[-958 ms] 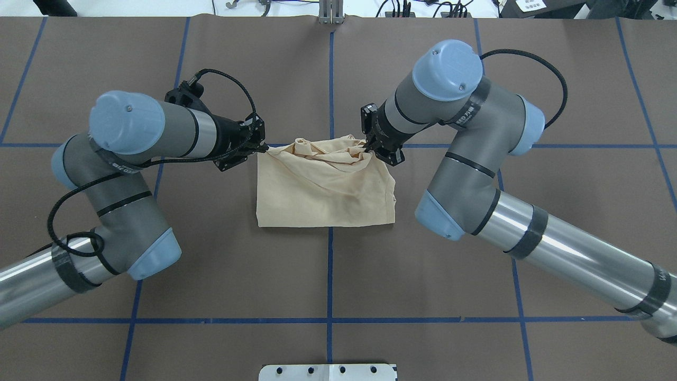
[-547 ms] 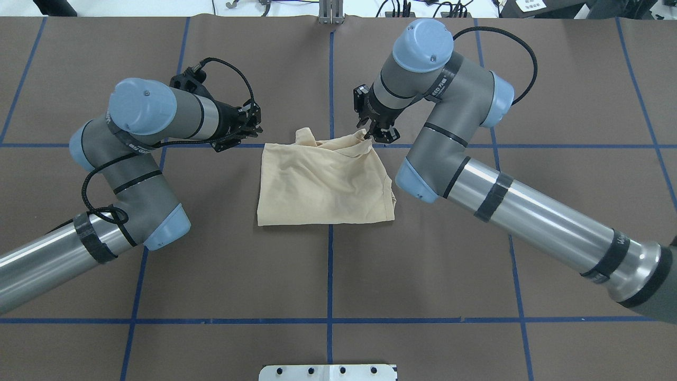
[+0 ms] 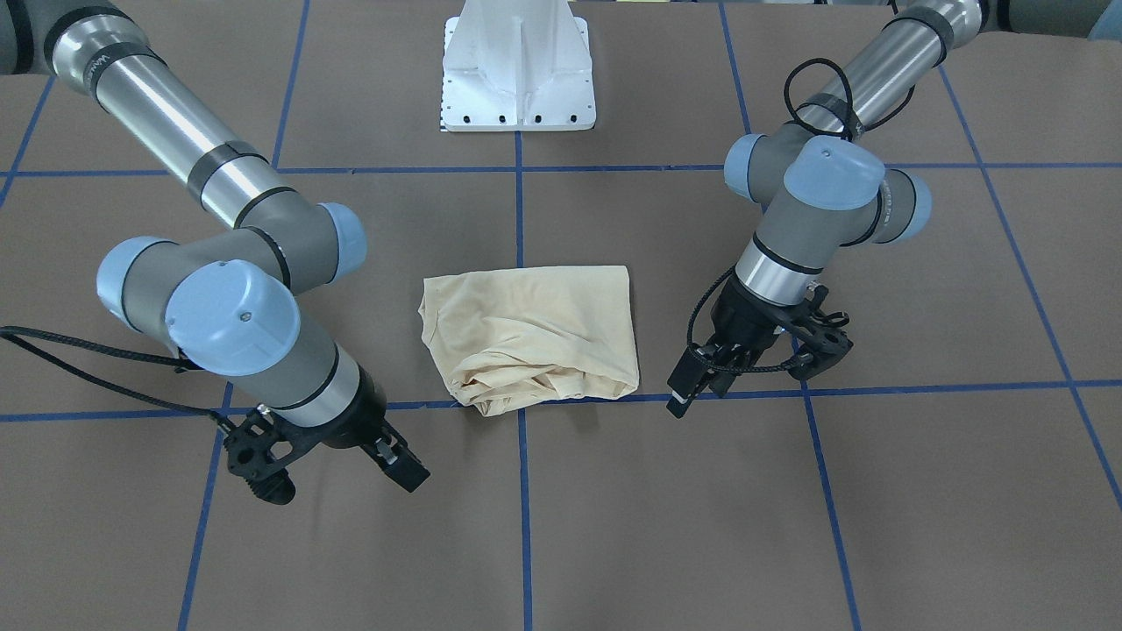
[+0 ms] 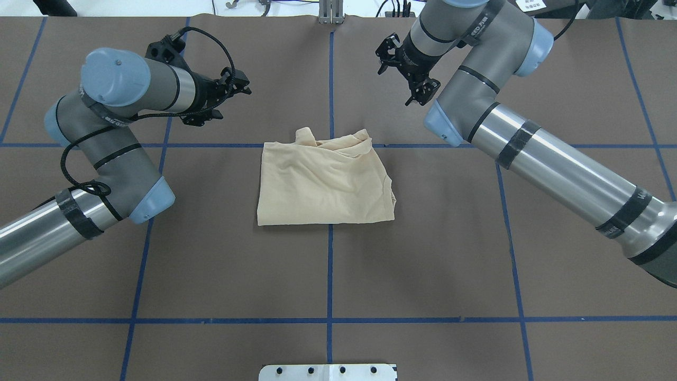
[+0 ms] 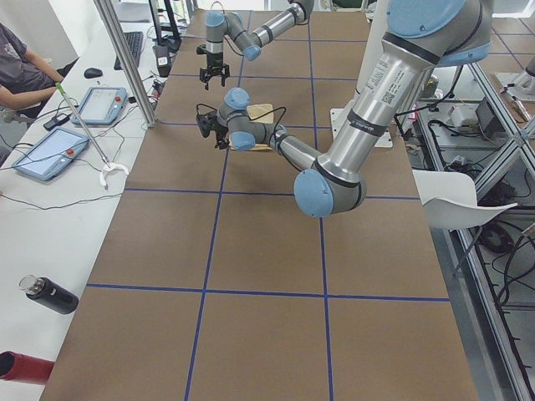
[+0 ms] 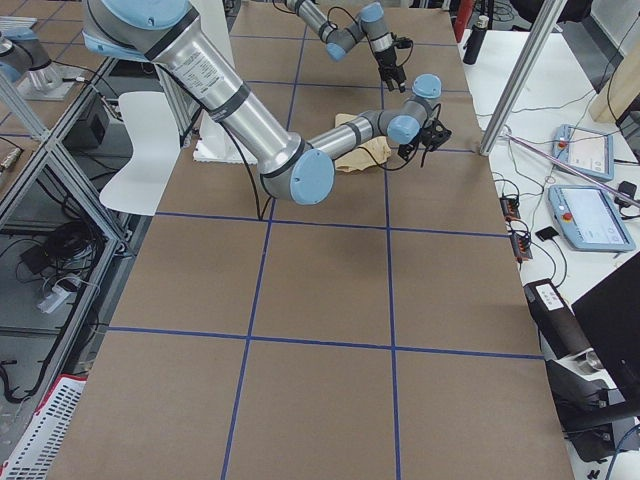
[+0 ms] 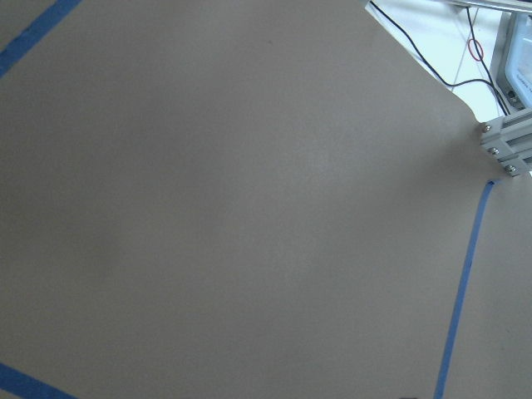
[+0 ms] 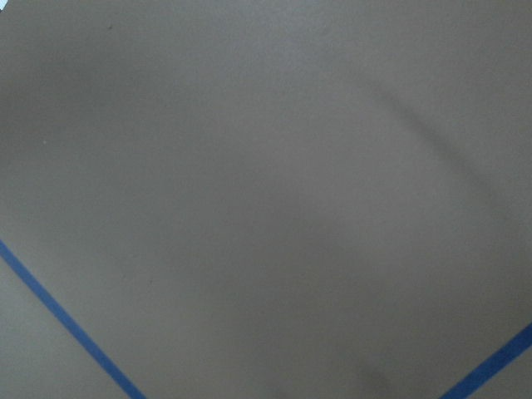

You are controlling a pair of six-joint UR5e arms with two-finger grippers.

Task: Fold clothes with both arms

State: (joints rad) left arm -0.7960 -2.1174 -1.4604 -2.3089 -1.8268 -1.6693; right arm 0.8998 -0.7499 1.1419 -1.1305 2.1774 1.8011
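The cream-yellow shirt (image 4: pixel 325 182) lies folded in a rough rectangle at the table's middle, free of both grippers. Its far edge is bunched and wrinkled (image 3: pixel 517 386). The print and label are hidden. My left gripper (image 4: pixel 240 84) hangs above the table, beyond the shirt's far left corner, open and empty. It also shows in the front view (image 3: pixel 688 386). My right gripper (image 4: pixel 404 74) is raised beyond the far right corner, open and empty, and shows in the front view (image 3: pixel 405 469). The right wrist view shows only brown table cover and blue tape; the left also catches a metal bracket and cables at the table's edge.
The white pedestal base (image 3: pixel 517 79) stands at the near edge, behind the shirt. A metal bracket (image 4: pixel 330 13) sits at the far edge. Past that edge an operator's bench holds tablets (image 5: pixel 46 154), a post (image 5: pixel 125 67) and a bottle (image 5: pixel 50 294).
My right gripper let go of the shirt's far right corner first, then my left let go of the far left one. Both drew outward and away. The lifted edge dropped onto the stack.
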